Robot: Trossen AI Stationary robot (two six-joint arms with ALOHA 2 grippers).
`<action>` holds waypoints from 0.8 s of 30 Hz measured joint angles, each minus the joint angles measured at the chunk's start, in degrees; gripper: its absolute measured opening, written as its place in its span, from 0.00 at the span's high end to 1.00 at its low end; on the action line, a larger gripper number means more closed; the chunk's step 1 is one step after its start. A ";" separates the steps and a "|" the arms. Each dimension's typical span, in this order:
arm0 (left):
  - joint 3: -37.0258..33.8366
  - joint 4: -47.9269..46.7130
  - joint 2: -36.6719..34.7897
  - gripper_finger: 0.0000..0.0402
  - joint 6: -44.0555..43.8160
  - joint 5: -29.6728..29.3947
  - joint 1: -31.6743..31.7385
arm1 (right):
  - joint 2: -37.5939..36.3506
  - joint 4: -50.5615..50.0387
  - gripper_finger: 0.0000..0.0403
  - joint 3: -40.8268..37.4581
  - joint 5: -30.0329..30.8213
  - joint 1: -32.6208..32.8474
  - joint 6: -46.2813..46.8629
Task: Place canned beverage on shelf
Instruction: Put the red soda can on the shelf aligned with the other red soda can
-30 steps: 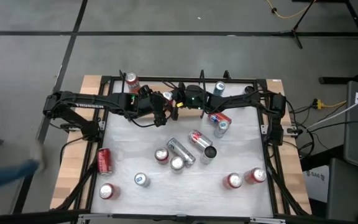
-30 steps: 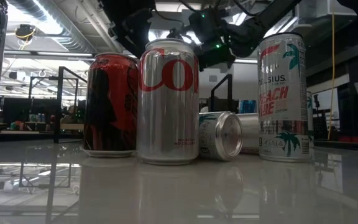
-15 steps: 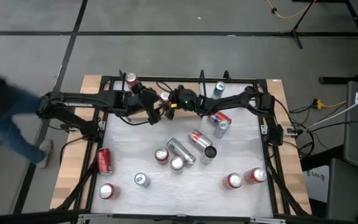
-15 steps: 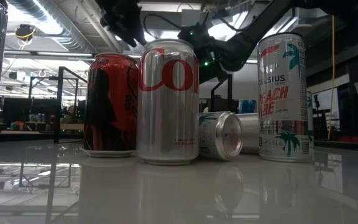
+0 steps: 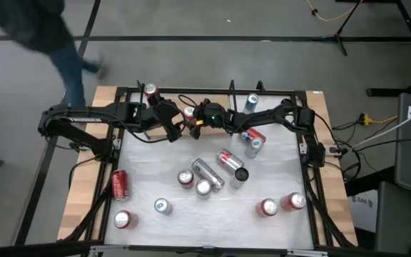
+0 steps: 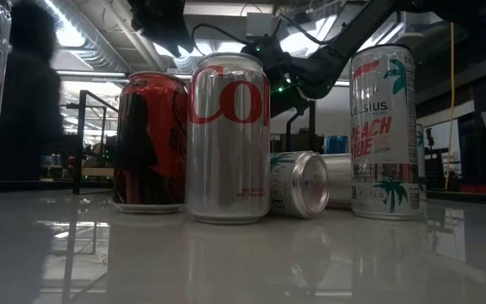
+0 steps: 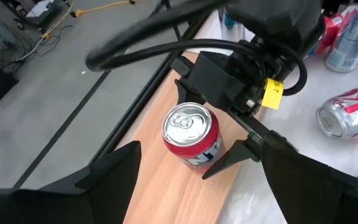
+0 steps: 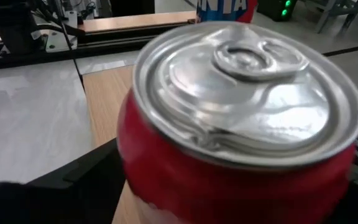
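On shelf [image 7: 166,180], red can [image 7: 191,134] upright betw. right tool [image 7: 229,134] fingers, spread wide, releasing; left tool [image 5: 171,128] open nearby.

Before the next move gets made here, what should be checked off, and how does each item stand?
1. Red can upright on the shelf: ok.
2. Can's base fully on the wood, not over the black rail: ok.
3. Right tool released from the can: cannot tell; it is right at the can.
4. Left tool open, empty and apart from the can: ok.
5. Retreat path over the tabletop free of the lying silver can: ok; it lies off to one side.
6. Person away from both arms: ok; on the floor beyond the table's far left corner.
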 joint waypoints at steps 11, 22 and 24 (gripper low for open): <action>0.00 -0.12 0.01 0.19 1.42 1.25 0.00 | -2.94 -0.26 0.06 -0.04 0.00 0.04 0.00; 0.00 1.68 0.01 0.19 6.06 1.33 0.00 | -12.82 -10.26 0.06 -0.04 -0.04 0.04 -0.06; 0.00 3.73 0.01 0.19 9.57 1.34 0.00 | -15.35 -13.73 0.06 -0.07 -0.04 0.04 -0.07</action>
